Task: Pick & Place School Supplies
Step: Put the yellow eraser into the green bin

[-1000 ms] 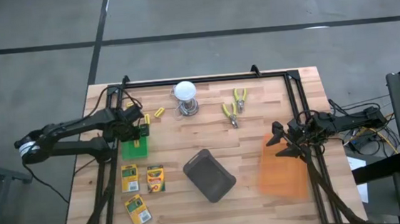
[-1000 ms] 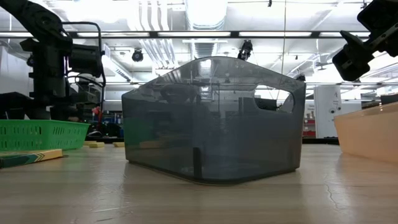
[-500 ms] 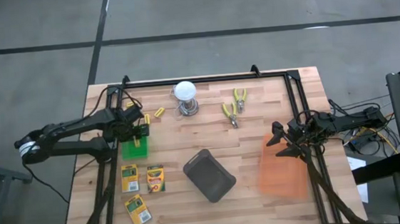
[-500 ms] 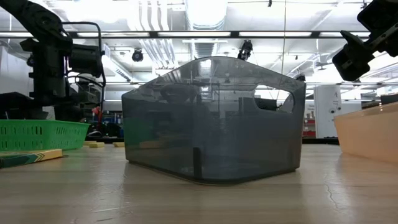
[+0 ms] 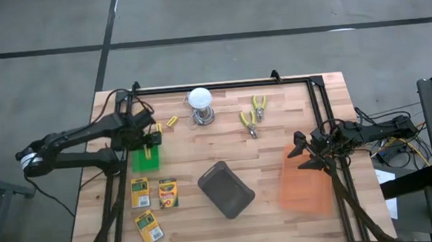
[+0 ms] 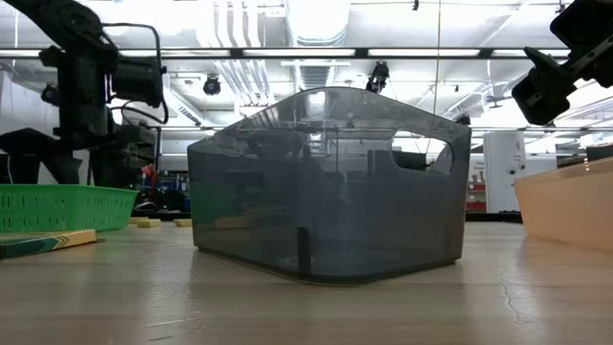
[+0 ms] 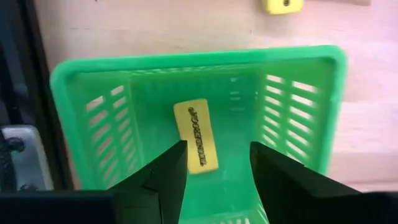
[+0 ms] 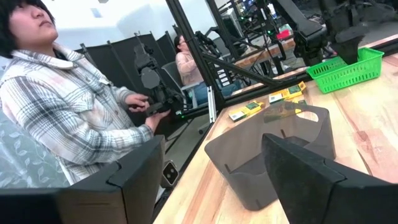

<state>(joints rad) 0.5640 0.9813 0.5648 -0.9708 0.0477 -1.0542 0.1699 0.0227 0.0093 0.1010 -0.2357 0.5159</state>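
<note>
My left gripper point(image 7: 217, 168) hangs open over the green basket point(image 7: 292, 124), pointing down. One short yellow piece point(image 7: 196, 135) lies flat on the basket's floor, below and between the fingers, untouched. Two more yellow pieces point(image 5: 172, 121) lie on the table just beyond the basket point(image 5: 146, 159). Three green-and-yellow crayon boxes point(image 5: 140, 193) point(image 5: 167, 193) point(image 5: 149, 227) lie flat near the front left. My right gripper point(image 5: 303, 151) waits open and level at the table's right edge, over the orange bin point(image 5: 306, 182).
A grey see-through bin point(image 5: 225, 190) stands mid-table. A white bulb on a metal base point(image 5: 201, 103) and yellow-handled pliers point(image 5: 252, 114) lie toward the far edge. A black frame point(image 5: 221, 84) runs along the far and side edges. A person point(image 8: 68, 118) sits beyond the table.
My left gripper has risen a little above the green basket, still pointing down; the yellow piece stays on the basket's floor.
</note>
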